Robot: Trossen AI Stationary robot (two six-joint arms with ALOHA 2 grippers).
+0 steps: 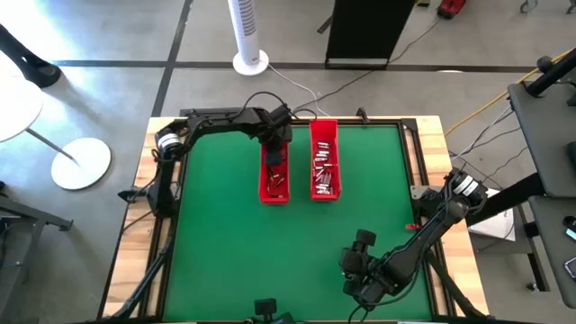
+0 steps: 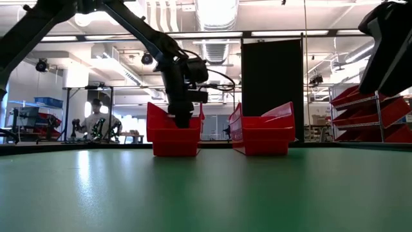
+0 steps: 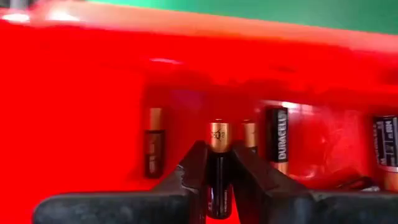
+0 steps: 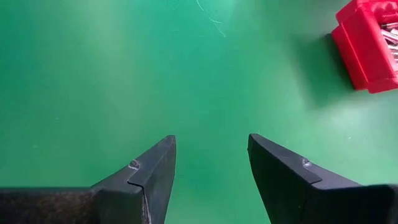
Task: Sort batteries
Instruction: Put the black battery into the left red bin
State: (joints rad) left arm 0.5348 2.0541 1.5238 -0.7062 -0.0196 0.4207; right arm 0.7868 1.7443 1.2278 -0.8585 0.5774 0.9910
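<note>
1. Left gripper (image 3: 219, 171) reaches into the left red tray (image 1: 274, 171), at eleven o'clock on the table, pinching a copper-topped black battery (image 3: 218, 177), seemingly to sort it.
2. Silvery batteries (image 1: 325, 171) fill the right red tray (image 1: 324, 130).
3. Right gripper (image 4: 211, 165) waits at five o'clock, fingers spread, empty.

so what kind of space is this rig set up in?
Probably a robotics lab or workshop: open ceiling with exposed ducts, shelving with red bins, a person at a bench behind, cables across the concrete floor.
</note>
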